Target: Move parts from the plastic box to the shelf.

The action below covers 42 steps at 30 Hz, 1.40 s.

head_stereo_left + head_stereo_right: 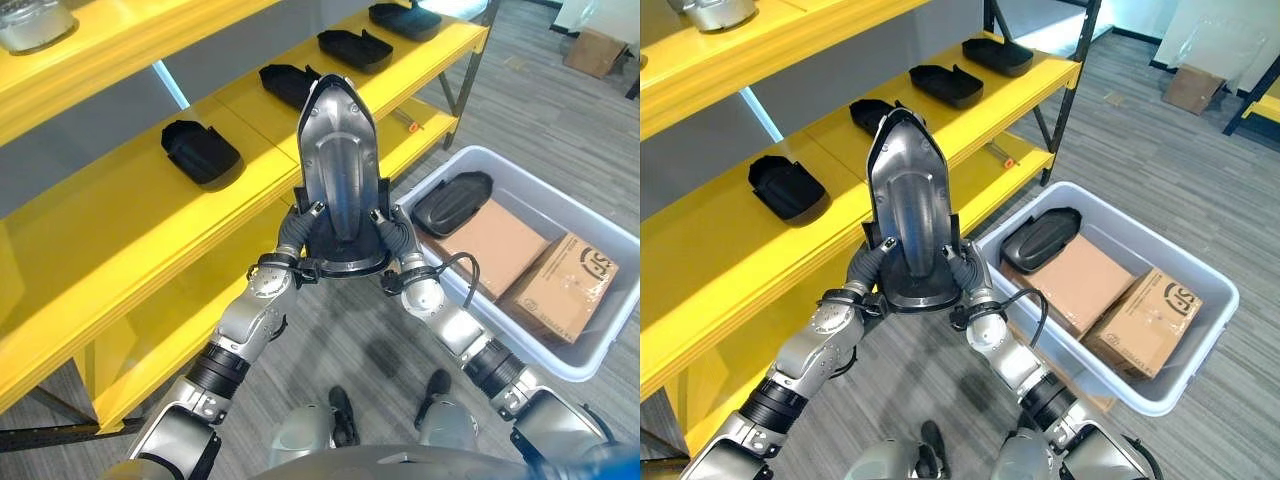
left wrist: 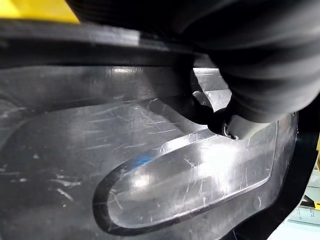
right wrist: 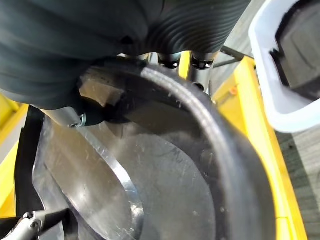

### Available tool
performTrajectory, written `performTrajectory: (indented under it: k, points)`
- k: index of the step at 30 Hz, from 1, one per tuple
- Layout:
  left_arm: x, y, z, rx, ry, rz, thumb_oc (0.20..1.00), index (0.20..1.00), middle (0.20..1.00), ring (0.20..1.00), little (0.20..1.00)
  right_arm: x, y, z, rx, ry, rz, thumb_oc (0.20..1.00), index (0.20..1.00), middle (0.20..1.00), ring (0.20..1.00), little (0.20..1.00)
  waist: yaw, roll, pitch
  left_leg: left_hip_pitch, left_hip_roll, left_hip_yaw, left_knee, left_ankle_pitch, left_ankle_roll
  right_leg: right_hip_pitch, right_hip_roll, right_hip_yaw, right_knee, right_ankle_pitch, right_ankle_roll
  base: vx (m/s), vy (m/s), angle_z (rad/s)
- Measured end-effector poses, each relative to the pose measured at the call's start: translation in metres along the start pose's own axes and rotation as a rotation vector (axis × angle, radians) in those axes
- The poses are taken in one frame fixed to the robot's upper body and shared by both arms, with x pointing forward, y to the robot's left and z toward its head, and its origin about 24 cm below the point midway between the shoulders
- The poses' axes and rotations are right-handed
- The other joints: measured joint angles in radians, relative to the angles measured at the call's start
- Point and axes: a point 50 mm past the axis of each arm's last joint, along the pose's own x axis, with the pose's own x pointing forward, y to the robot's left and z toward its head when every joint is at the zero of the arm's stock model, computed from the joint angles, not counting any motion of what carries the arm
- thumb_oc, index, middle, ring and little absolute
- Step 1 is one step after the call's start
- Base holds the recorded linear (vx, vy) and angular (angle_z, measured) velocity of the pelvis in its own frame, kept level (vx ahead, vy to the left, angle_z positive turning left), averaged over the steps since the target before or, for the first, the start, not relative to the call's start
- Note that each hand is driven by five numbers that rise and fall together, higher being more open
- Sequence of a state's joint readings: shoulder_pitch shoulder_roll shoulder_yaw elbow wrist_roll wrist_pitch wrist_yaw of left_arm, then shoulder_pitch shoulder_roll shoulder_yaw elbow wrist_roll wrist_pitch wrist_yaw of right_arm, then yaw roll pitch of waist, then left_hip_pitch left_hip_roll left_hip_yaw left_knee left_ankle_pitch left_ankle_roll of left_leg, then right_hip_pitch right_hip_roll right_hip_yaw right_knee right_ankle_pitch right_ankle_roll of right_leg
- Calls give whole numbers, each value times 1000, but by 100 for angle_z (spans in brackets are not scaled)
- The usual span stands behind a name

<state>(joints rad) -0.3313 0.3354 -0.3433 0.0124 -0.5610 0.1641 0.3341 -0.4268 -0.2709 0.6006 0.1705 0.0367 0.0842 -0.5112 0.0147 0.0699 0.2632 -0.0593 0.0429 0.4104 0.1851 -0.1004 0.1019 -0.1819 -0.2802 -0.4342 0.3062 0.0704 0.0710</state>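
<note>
Hands, left (image 1: 296, 232) and right (image 1: 392, 232), clamp part (image 1: 338, 170) before shelf (image 1: 120, 262) holding parts (image 1: 200, 151).

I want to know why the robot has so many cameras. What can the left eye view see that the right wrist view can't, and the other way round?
Left eye view: black parts lined up on the yellow shelf, two cardboard boxes in the plastic box, and the left robot hand and right robot hand both holding the big black part. Right wrist view: the held part's scratched shiny surface from very close. Both: that held part, yellow shelf, and the spare black part in the box.
</note>
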Motion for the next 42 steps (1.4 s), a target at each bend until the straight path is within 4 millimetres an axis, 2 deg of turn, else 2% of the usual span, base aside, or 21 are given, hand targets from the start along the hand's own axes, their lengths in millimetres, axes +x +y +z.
performTrajectory:
  k: [2,3,5,6,7,8,10,14,15,16,19,20,21,22,24,25,29,30,32,39,42]
  points:
    - [-2,-3,7,-6,-32,-4,200,200,200,200,200,0,-7,7,-12,-35,2,200,200,200,200,200,6,3,2,6,-4,-43,-51,36,-7,38,123,48,60,-120,-11,-44,-47,57]
    - [-7,-5,11,-15,-57,-5,200,200,200,200,200,0,-12,11,-28,-68,8,200,200,200,200,200,16,1,7,5,-29,-76,-65,53,-13,104,249,78,5,-202,-51,-25,-92,82]
    - [-9,-4,8,-20,-47,0,200,200,200,200,200,-1,-10,10,-33,-64,23,200,200,200,200,200,7,-33,11,1,-93,-130,-67,82,-58,223,334,157,-232,-196,-144,-56,-107,107]
    - [-11,-5,4,-20,-41,9,200,200,200,200,200,-2,-11,7,-40,-65,35,200,200,200,200,200,17,-35,27,-11,-123,-146,-95,113,-134,250,306,153,-300,-125,-197,-91,-146,91]
    - [-12,-1,3,-5,-39,15,200,200,200,200,200,-2,-7,6,-33,-57,44,200,200,200,200,200,37,-48,39,-20,-104,-115,-68,95,-126,247,289,137,-300,-118,-200,6,-99,163]
    - [-8,-1,4,-4,-38,14,200,200,200,200,200,1,-5,7,-25,-55,42,200,200,200,200,200,24,-65,47,-66,-6,-51,12,81,-146,263,264,23,-308,-122,-200,29,-67,145]
    - [-7,0,5,-9,-44,18,200,200,200,200,200,4,-5,10,-26,-59,40,200,200,200,200,200,15,-74,48,-81,75,47,54,71,-159,276,251,-41,-314,-131,-192,10,24,154]
    - [-7,11,8,6,-51,45,200,200,200,200,200,12,2,14,-34,-63,61,200,200,200,200,200,36,-62,49,-21,134,44,28,72,-156,263,193,-76,-238,-161,-158,54,148,43]
    - [-7,8,8,-11,-55,37,200,200,200,200,200,12,-2,16,-50,-76,66,200,200,200,200,200,23,-31,37,13,157,35,10,146,-118,239,166,-70,-125,-213,-110,35,151,31]
    - [-6,5,9,-22,-64,28,200,200,200,200,200,13,-6,18,-54,-87,61,200,200,200,200,200,20,-5,27,31,154,12,-16,84,-127,215,155,-69,-52,-247,-92,129,301,44]
    - [-5,10,13,-20,-77,40,200,200,200,200,200,17,-3,24,-85,-87,68,200,200,200,200,200,42,-20,17,14,77,-7,-63,107,-98,191,92,-45,-25,-256,-62,88,347,64]
    - [-4,13,11,-8,-69,41,200,200,200,200,200,17,1,24,-86,-76,69,200,200,200,200,200,50,-27,17,12,76,8,-72,54,-115,192,60,-47,-19,-254,-66,189,561,61]
    - [-2,15,11,-5,-66,47,200,200,200,200,200,19,3,27,-87,-69,65,200,200,200,200,200,52,-46,20,2,106,84,-10,32,-133,195,40,-58,-18,-253,-58,97,305,72]
    - [1,15,13,-10,-68,44,200,200,200,200,200,22,1,29,-97,-65,58,200,200,200,200,200,45,-55,18,-23,194,111,82,33,-140,211,30,-81,-22,-247,-43,212,529,72]
    - [1,9,3,-46,-37,46,200,200,200,200,200,23,-3,23,-120,-44,68,200,200,200,200,200,1,-23,-1,15,290,63,77,88,-173,250,-2,-106,41,-279,16,277,628,75]
    - [2,10,0,-47,-22,53,200,200,200,200,200,22,0,21,-127,-33,77,200,200,200,200,200,1,-30,1,29,260,65,79,60,-210,255,-35,-102,64,-277,23,246,530,47]
    - [3,13,-2,-24,-1,51,200,200,200,200,200,22,1,16,-125,2,86,200,200,200,200,200,2,-45,-1,54,156,47,53,43,-140,256,-118,-67,88,-180,-7,161,367,27]
    - [3,12,-3,-27,3,48,200,200,200,200,200,22,1,15,-125,7,87,200,200,200,200,200,1,-41,0,73,153,39,28,43,-135,234,-121,-48,147,-211,11,219,484,38]
    - [3,21,-1,14,8,49,200,200,200,200,200,22,9,16,-104,15,92,200,200,200,200,200,46,-66,-13,99,127,35,-9,44,-136,206,-9,-52,18,-221,-2,255,409,27]
    - [6,19,1,22,14,39,200,200,200,200,200,23,6,16,-111,22,65,200,200,200,200,200,50,-51,-24,105,112,0,-10,27,-128,221,-7,-45,19,-147,-24,189,122,9]
    - [6,19,1,23,15,39,200,200,200,200,200,23,7,16,-110,23,65,200,200,200,200,200,48,-58,-26,114,125,-2,-26,31,-128,186,16,-6,30,-168,-8,203,-141,1]
